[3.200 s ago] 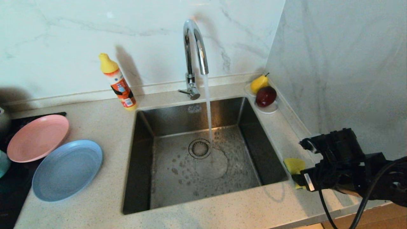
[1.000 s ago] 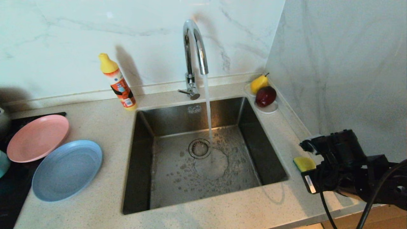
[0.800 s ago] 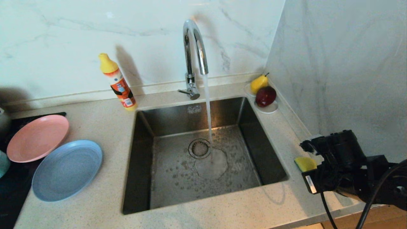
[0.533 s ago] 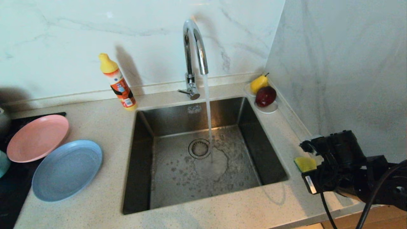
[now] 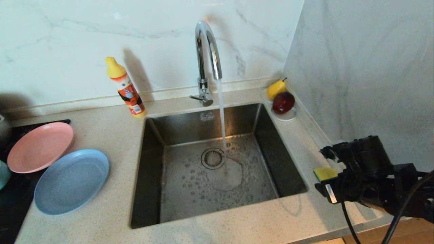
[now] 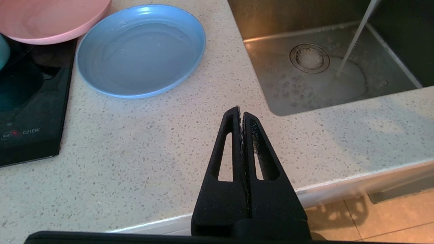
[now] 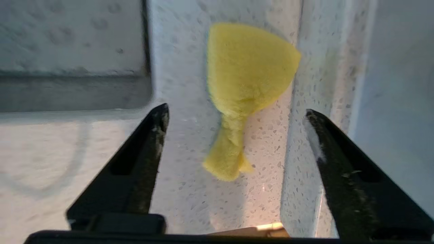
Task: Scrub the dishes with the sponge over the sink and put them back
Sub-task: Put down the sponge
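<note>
I spread my right gripper (image 7: 234,115) wide, letting go of the small soft yellow sponge (image 7: 249,81) it had clenched a second before; the sponge lay on the speckled stone counter (image 7: 190,189). My left gripper (image 6: 241,113) stayed clenched shut, parked.

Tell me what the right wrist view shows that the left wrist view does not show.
Only the right wrist view shows the sponge, pinched at one end, lying free on the counter between the open fingers of the right gripper. Only the left wrist view shows the light-blue plate, the pink plate and the shut left gripper. Both show the sink and the speckled counter.
</note>
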`<state>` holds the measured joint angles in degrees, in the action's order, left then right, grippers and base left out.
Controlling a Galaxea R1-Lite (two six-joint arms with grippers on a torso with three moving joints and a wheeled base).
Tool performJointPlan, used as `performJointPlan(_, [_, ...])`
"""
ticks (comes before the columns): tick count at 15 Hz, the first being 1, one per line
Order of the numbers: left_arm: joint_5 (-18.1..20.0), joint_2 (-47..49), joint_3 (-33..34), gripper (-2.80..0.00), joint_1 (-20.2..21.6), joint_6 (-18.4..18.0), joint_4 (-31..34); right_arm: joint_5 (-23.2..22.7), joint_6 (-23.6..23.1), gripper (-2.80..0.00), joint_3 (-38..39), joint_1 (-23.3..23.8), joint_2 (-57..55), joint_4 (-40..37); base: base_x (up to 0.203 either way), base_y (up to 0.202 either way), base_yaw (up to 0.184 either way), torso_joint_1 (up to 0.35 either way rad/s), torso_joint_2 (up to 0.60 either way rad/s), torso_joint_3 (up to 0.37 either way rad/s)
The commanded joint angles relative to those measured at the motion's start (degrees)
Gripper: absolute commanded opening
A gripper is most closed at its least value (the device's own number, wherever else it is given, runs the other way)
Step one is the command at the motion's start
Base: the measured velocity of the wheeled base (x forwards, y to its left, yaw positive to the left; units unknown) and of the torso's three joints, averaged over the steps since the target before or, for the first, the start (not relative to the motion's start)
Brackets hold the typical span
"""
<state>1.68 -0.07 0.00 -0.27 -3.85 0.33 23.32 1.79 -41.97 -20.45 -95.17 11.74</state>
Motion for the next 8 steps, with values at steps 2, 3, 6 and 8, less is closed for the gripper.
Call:
performJointPlan(2, [0.0, 0.0, 0.3, -2.8, 0.0, 0.0, 0.0, -0.3, -0.1, -2.8, 1.1, -2.5, 5.2, 0.0, 0.0, 0.0, 0.0, 0.0, 0.0, 0.0])
performJointPlan(3, [0.0, 0.0, 0.4, -2.8, 0.0, 0.0, 0.0, -0.4, -0.1, -2.8, 1.6, -4.2, 6.5, -0.1, 0.0, 0.0, 0.0, 0.0, 0.0, 0.0])
performJointPlan(6, [0.0, 0.0, 0.4, -2.8, 0.0, 0.0, 0.0, -0.8, 0.2, -2.8, 2.8, -7.9, 12.5, 0.0, 0.0, 0.0, 0.0, 0.0, 0.0, 0.0])
performJointPlan(8, [0.0, 0.0, 0.4, -2.8, 0.0, 0.0, 0.0, -2.8, 0.1, -2.8, 3.7, -9.8, 19.1, 0.0, 0.0, 0.0, 0.0, 0.0, 0.0, 0.0])
